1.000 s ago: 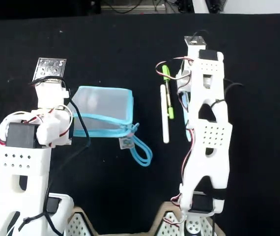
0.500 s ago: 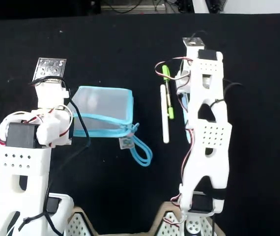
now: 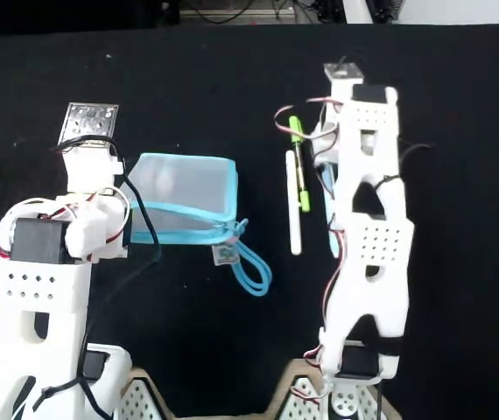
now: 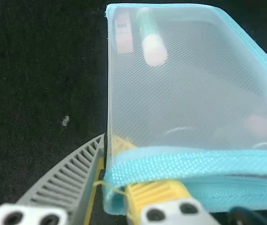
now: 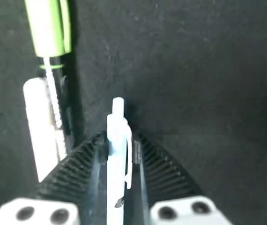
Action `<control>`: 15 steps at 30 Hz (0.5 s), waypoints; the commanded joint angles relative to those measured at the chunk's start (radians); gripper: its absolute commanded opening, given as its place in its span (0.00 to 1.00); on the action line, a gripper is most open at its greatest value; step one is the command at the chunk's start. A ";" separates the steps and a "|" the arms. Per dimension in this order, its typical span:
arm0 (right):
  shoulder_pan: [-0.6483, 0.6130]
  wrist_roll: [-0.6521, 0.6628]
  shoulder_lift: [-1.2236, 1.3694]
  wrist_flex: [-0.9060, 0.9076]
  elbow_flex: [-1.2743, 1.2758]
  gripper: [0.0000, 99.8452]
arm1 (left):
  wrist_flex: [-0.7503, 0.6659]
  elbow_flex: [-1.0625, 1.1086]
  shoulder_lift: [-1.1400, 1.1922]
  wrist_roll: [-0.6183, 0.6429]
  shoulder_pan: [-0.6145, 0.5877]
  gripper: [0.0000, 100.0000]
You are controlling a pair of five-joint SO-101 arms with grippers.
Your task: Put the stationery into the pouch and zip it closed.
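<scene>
The pale blue pen is clamped between the closed jaws of the right gripper, its end jutting just past the fingertips. A green pen and a white pen are seen lying just beside that claw. The pouch, with items inside, is pinched at its corner by the left gripper, well apart. The pen is best carried level and fed end-first into the mouth while the pouch is held steady

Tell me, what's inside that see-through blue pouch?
Through the pouch mesh you can see a round-ended white stick and a small pinkish block at one end. Near the zip edge, fainter shapes are too blurred to name.
</scene>
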 commanded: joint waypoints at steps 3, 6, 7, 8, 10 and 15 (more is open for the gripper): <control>-0.005 0.002 -0.249 0.112 -0.005 0.01 | -0.009 -0.002 0.005 -0.006 0.001 0.03; -0.009 0.000 -0.335 0.166 -0.004 0.01 | -0.011 0.015 0.005 -0.005 0.005 0.03; -0.011 -0.002 -0.361 0.170 0.002 0.01 | -0.011 0.018 0.005 -0.005 0.005 0.03; -0.012 -0.002 -0.390 0.170 0.022 0.01 | -0.011 0.021 0.005 -0.005 0.005 0.03; -0.025 -0.002 -0.460 0.167 0.090 0.01 | -0.011 0.022 0.005 -0.003 0.005 0.03; -0.087 -0.002 -0.688 0.130 0.358 0.01 | -0.011 0.021 0.005 -0.002 0.007 0.03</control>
